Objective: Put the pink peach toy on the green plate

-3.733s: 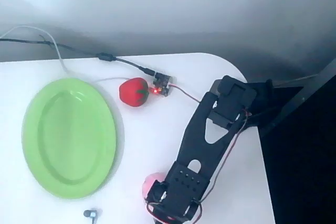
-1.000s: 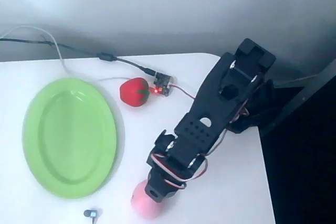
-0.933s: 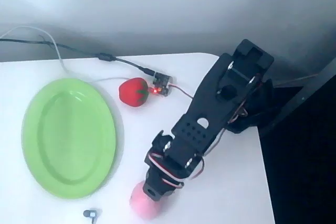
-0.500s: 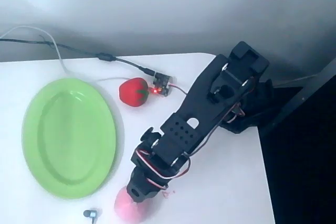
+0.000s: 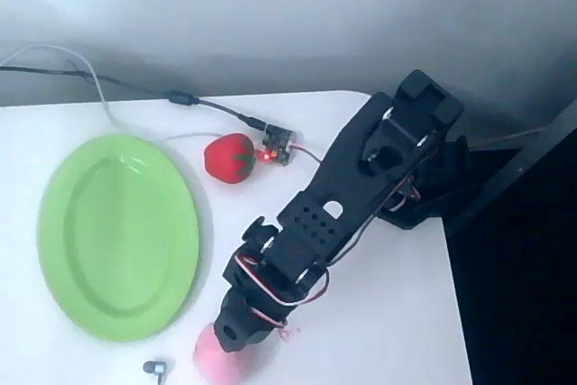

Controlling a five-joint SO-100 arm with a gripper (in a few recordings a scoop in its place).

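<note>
You are working with the tool down at the near edge of the overhead view, and the peach is sitting right under its tip, partly covered by the black head. You cannot tell from here whether the jaws are clenched on the peach or only pressing against it, because the head is hiding the fingertips. That is the first risk: if you are only touching the top of a round, soft-looking ball, it is likely to roll out from under you as you start moving, and it is lying close to the tabletop edge at the bottom of the picture, so a roll that way could be sending it off. The plate is lying up and to the left of the tool, apart from the peach, with its raised rim facing you; if you are dragging rather than lifting, the peach is probably catching on that rim or shoving the plate. A small earphone is lying just left of the peach, in the sweep path. The strawberry, the small board and their cables are sitting farther up, beside the arm, so a wide swing is risking a snag there.
</note>
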